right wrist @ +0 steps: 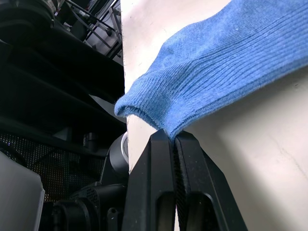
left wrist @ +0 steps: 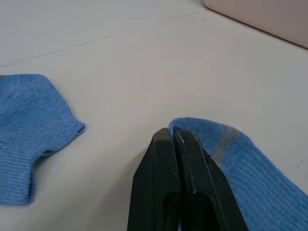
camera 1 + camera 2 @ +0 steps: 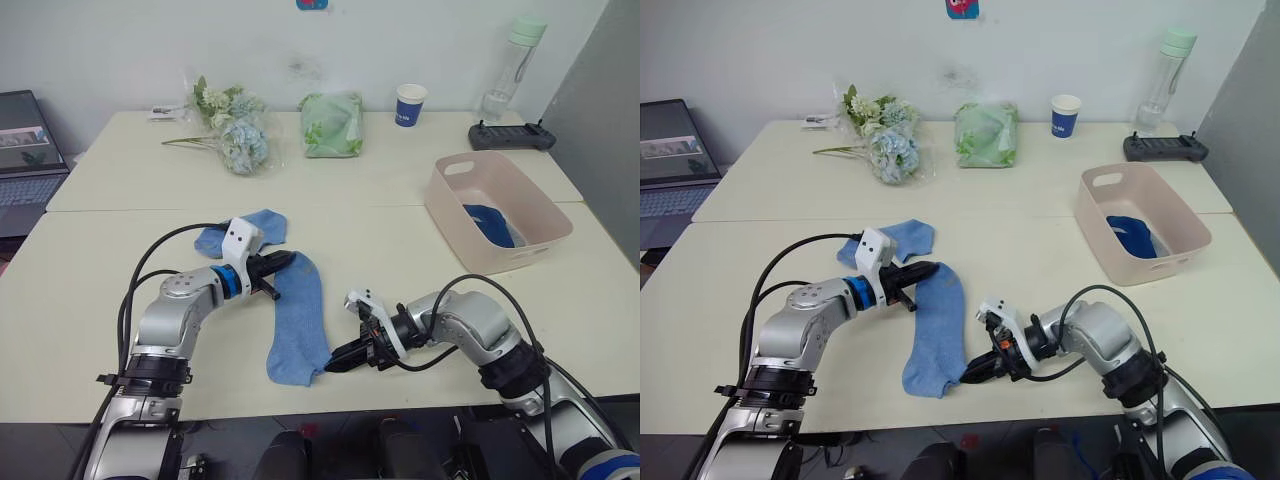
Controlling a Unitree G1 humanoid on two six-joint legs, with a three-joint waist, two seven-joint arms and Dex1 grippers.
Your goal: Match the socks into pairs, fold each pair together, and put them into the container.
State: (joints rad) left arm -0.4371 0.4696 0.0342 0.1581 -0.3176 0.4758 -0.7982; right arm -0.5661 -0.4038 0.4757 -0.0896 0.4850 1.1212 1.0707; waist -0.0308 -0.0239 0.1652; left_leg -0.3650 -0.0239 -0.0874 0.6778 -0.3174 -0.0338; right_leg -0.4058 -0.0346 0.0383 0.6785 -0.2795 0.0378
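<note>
A light blue sock [image 3: 298, 320] lies stretched lengthwise on the near table. My left gripper [image 3: 285, 262] is shut on its far end, where the left wrist view shows the fingertips [image 2: 163, 139] pinching the sock's toe [image 2: 250, 173]. My right gripper [image 3: 335, 365] is shut on the near end, at the table's front edge [image 1: 231, 62]. A second light blue sock [image 3: 250, 232] [image 2: 29, 130] lies just behind the left gripper. The pink container [image 3: 535, 245] stands at the right, with dark blue fabric [image 3: 492, 225] inside.
On the far table are a bunch of flowers [image 3: 232, 130], a green bag [image 3: 332, 124], a blue paper cup [image 3: 410, 104], a clear bottle [image 3: 510, 65] and a black controller [image 3: 512, 135]. A laptop [image 3: 25, 150] sits far left.
</note>
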